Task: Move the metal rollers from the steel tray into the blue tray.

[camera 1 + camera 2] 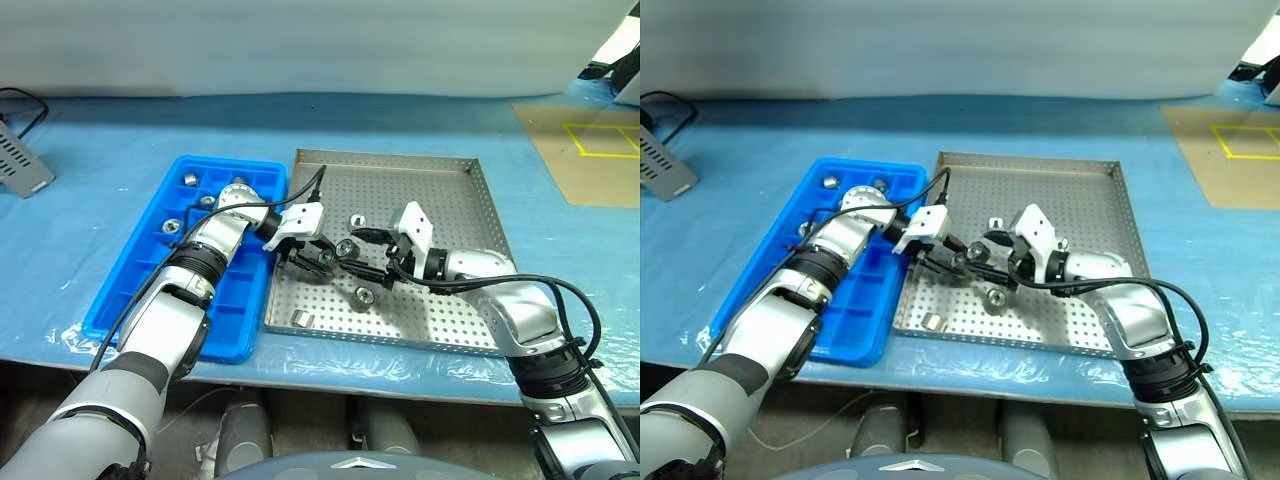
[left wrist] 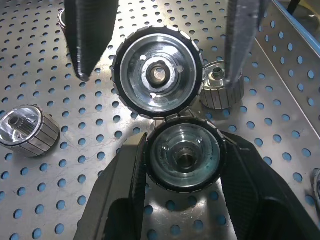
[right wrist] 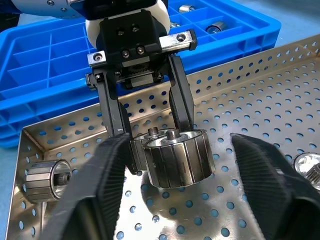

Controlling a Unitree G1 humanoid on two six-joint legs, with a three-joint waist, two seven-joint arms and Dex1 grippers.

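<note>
The left hand [image 1: 322, 256] is clamped on one shiny silver cylindrical metal roller [image 2: 185, 156]. The right hand [image 3: 177, 150], fingers apart astride a touching second roller [image 2: 157, 72], might jostle both as it closes.

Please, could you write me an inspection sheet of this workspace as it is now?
Surface: table under a blue cover.
Job's things: steel tray holds several loose metal rollers; blue tray has a few in its far compartments.
Clutter: grey device, far left.
Grippers: left gripper shut on a held roller over the steel tray; right gripper open around a second roller right next to it.
Cables: black cables along both arms; one at the grey device.
Surroundings: brown board with yellow tape, far right.
</note>
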